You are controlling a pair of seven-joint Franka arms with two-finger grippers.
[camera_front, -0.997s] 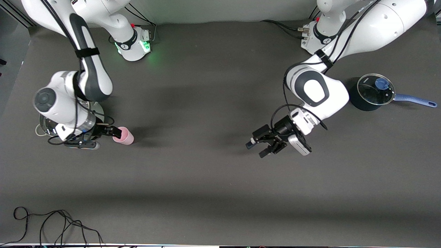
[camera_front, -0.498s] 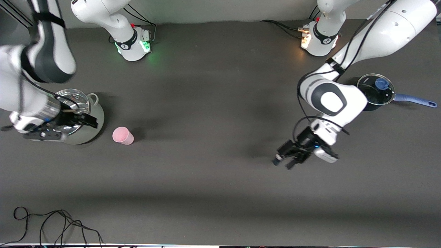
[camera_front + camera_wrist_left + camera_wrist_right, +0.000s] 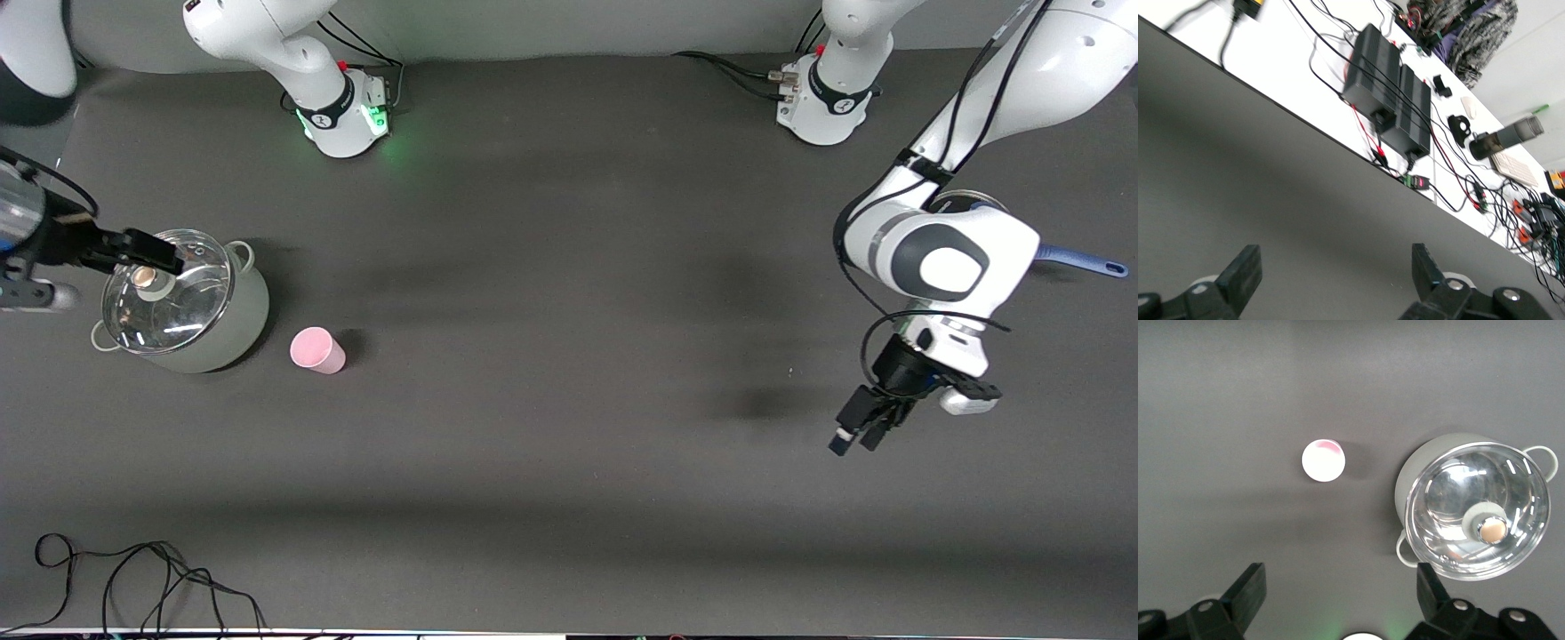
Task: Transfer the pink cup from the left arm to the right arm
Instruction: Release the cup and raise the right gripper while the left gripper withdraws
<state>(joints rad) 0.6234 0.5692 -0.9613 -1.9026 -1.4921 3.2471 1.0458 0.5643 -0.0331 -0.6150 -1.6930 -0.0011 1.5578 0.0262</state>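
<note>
The pink cup [image 3: 317, 349] stands upright on the table [image 3: 569, 444] toward the right arm's end, mouth up and free of any grip, just beside the lidded steel pot [image 3: 182, 313] with a narrow gap between them and slightly nearer the front camera than the pot. In the right wrist view the cup [image 3: 1323, 460] shows as a pale round rim beside the glass-lidded pot [image 3: 1471, 513], both well below the camera. The right gripper [image 3: 133, 252] hangs in the air over the pot's lid, its fingers spread and holding nothing. The left gripper [image 3: 858, 429] hovers over bare table toward the left arm's end, well apart from the cup, fingers likewise spread and empty; close to that arm's elbow a blue-handled saucepan [image 3: 1080, 260] is mostly hidden. Judged from this layout, the cup sits where the handover should leave it, so the step in hand looks like clearing both arms away. To do that well, the right gripper should lift clear without brushing the lid's knob [image 3: 142, 278] or nudging the cup, since so light a tumbler would tip easily. The left arm should pull away from the saucepan rather than sweep its elbow across the handle.
</note>
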